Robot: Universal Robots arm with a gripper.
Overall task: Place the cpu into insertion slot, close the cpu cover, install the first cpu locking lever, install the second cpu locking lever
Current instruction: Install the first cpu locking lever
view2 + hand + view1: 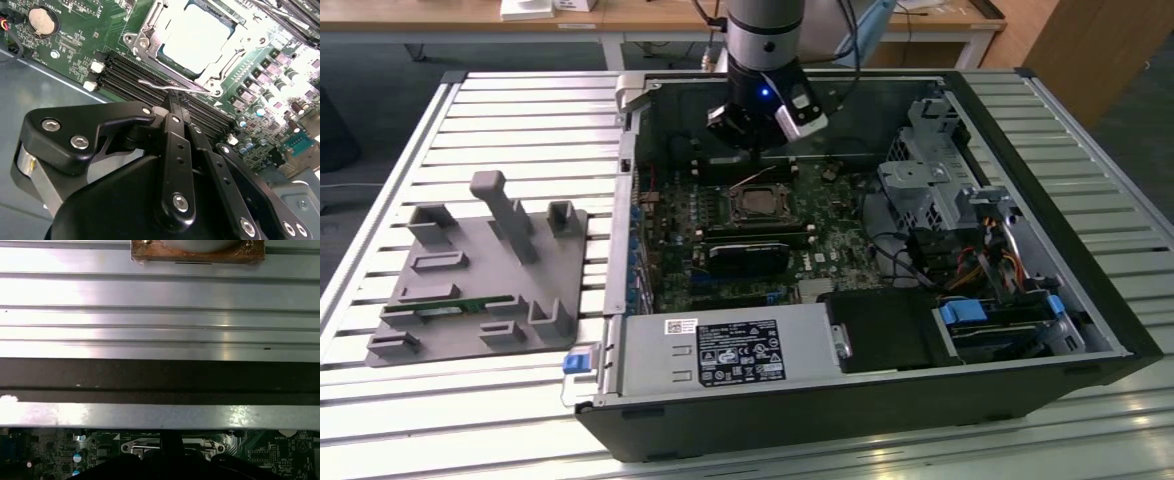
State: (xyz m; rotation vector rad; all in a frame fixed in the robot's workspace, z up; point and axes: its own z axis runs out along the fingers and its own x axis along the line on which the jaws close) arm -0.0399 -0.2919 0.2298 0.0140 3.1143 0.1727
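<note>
- The exterior view is showing the whole open computer case [854,415] lying on the slatted table [520,100]. The insertion slot [758,205] is sitting in the middle of the motherboard [834,235].
- Only this view is showing the grey fixture tray [480,275], which is lying outside the case, well apart from the insertion slot toward the exterior view's left.
- Here the gripper [754,152] is hanging just beside the insertion slot, at its far edge, with the arm [767,40] rising straight above it.
- The second wrist view is giving the close detail. The cpu [197,35] is lying flat inside the insertion slot, its pale face glaring in the light.
- The cpu cover [227,57] is lying down over the insertion slot, framing the cpu on all sides.
- A thin silver locking lever [152,83] is running along the edge of the insertion slot that faces the black memory slots [130,72].
- The coin battery [41,20] is sitting on the board well away from the insertion slot.
- The first wrist view is mostly taking in table slats [160,315] and the dark case wall [160,380]. A strip of the cover's silver frame [202,444] is peeking out beyond the gripper [171,439].
- In the second wrist view the gripper [173,100] is bringing its two dark fingers [172,130] together to a single narrow tip with no gap between them.
- That tip is meeting the locking lever at the insertion slot's edge. The wire is not pinched between the fingers.
</note>
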